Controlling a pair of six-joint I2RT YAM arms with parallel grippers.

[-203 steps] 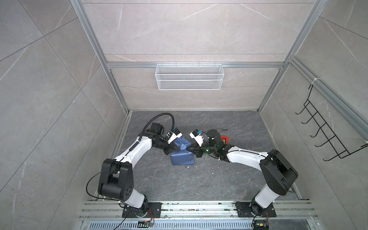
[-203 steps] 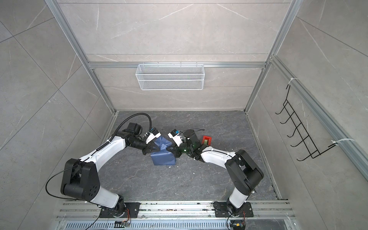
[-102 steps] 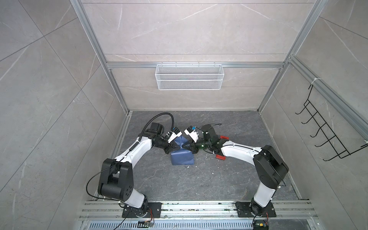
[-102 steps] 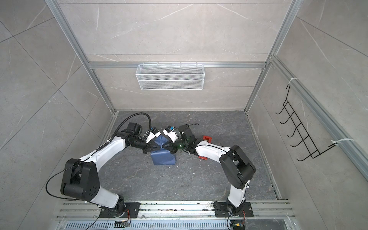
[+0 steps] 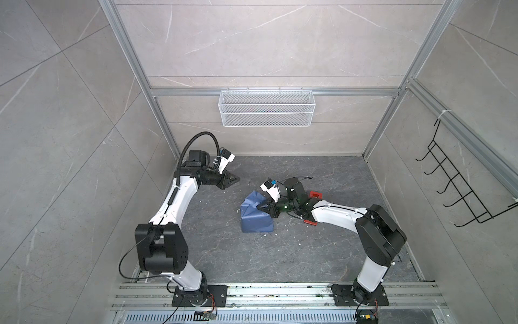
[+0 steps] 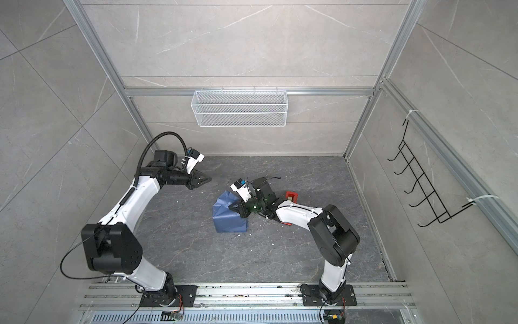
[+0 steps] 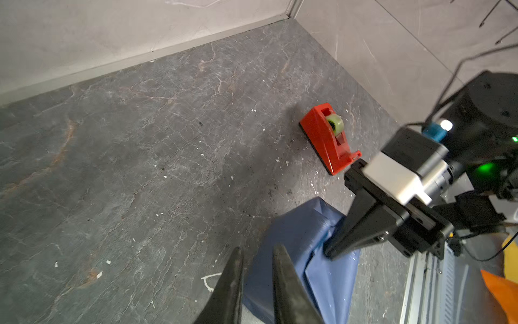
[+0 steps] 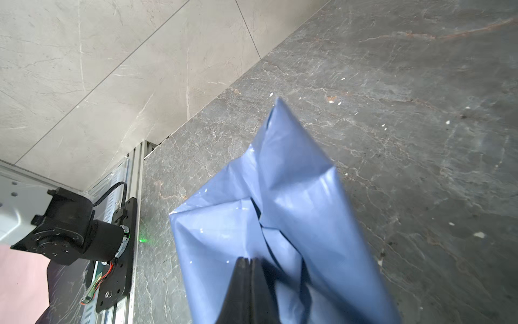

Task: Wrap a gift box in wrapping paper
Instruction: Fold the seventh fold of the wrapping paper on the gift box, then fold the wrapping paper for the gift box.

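The wrapping paper (image 5: 256,217) (image 6: 229,214) stands as a crumpled blue bundle mid-floor; its folds show in the right wrist view (image 8: 294,182) and the left wrist view (image 7: 297,235). The gift box is hidden under it. My right gripper (image 5: 259,208) (image 6: 230,207) (image 8: 248,259) is shut, its tip pressed against the paper's upper right side. My left gripper (image 5: 238,179) (image 6: 209,178) (image 7: 258,248) hovers back left of the bundle, apart from it, slightly open with nothing between its fingers.
A red tape dispenser (image 5: 315,195) (image 6: 291,195) (image 7: 329,137) lies behind my right forearm. A white wire basket (image 5: 266,112) hangs on the back wall and a black hook rack (image 5: 459,190) on the right wall. Metal rails (image 5: 252,291) run along the front.
My left gripper has let go of the paper, drawn away to the back left and opened slightly. The right gripper stays shut at the paper.
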